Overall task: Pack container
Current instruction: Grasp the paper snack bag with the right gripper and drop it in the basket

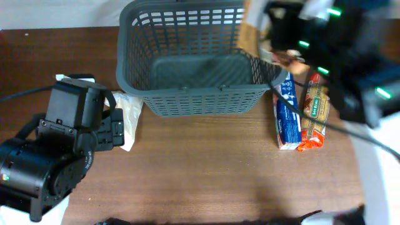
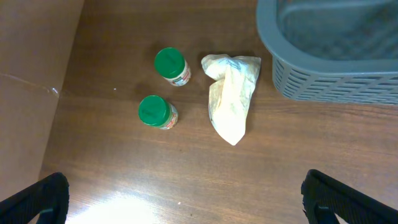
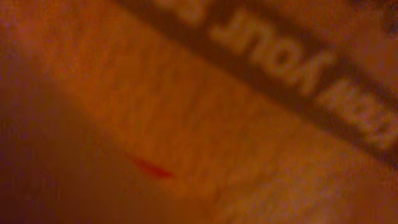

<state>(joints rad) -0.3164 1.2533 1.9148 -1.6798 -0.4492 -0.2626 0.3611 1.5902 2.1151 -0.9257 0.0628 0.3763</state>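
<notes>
Your left claw [image 2: 186, 211] is spread wide. Its two dark fingertips [image 2: 37, 200] sit in the bottom corners of the wrist view, with only bare bench [image 2: 124, 186] between them, and they hold and touch nothing. Just ahead of it lies a pale crumpled bag [image 2: 230, 99]. Two green-lidded jars [image 2: 170, 65] stand close together beside the bag, on the side away from the container. From above you can't see those jars, because your left arm [image 1: 56, 150] at the near left corner covers them, and only part of the bag pokes out.

Your right claw [image 1: 278, 44] is a dark blur at the container's right rim, up by the far right corner. Its wrist camera is filled by an orange-brown surface [image 3: 199, 112] pressed right up to the lens, with smeared lettering too soft to read. No finger shows there, so I can't tell how far that claw is open, but it most likely grips something.

The container [image 1: 187, 94] sits against the far edge of the bench, about the middle. One of its corners shows at the top right of your left wrist view, and the bag lies near it.

Right of the container, a blue packet [image 1: 287, 115] and an orange packet [image 1: 314, 115] lie side by side, touching. Their far ends are hidden under the right arm.
</notes>
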